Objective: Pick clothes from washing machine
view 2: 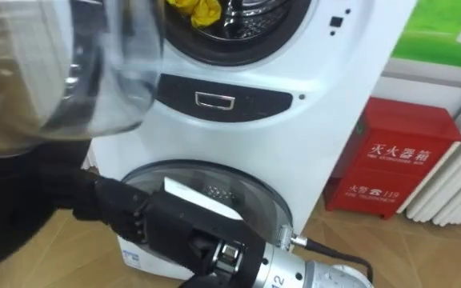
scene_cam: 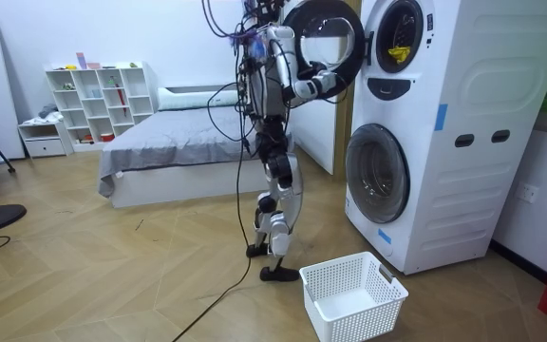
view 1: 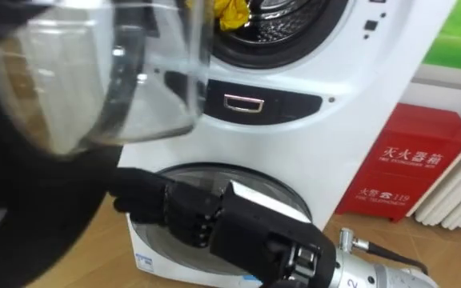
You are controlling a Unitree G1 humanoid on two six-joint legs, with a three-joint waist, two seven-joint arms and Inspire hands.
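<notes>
— What sits closest?

— The right hand, black, reaching in from the lower right across the front of the lower door. Its fingers are stretched out and relaxed, holding nothing. The tips are at the dark rim of the upper door.

— Is that door open?

— Yes, it is swung wide. Its glass bowl takes up the upper left of both eye views, well clear of the opening.

— And behind the hand?

— The round glass of the lower door, closed. Above it a dark panel runs between the two stacked washing machines.

— Where are the clothes?

— A yellow garment lies bunched at the front lip of the upper drum, inside the machine. It is well apart from the hand.

— Anything beside the machines?

— A red cabinet stands on the floor just to their right.

— How does the robot stand?

— In the room view it is upright on the wooden floor, at the room view's left of the machines, with one arm raised to the open door. A white laundry basket sits on the floor near its feet, in front of the lower machine. A bed is farther back.
</notes>
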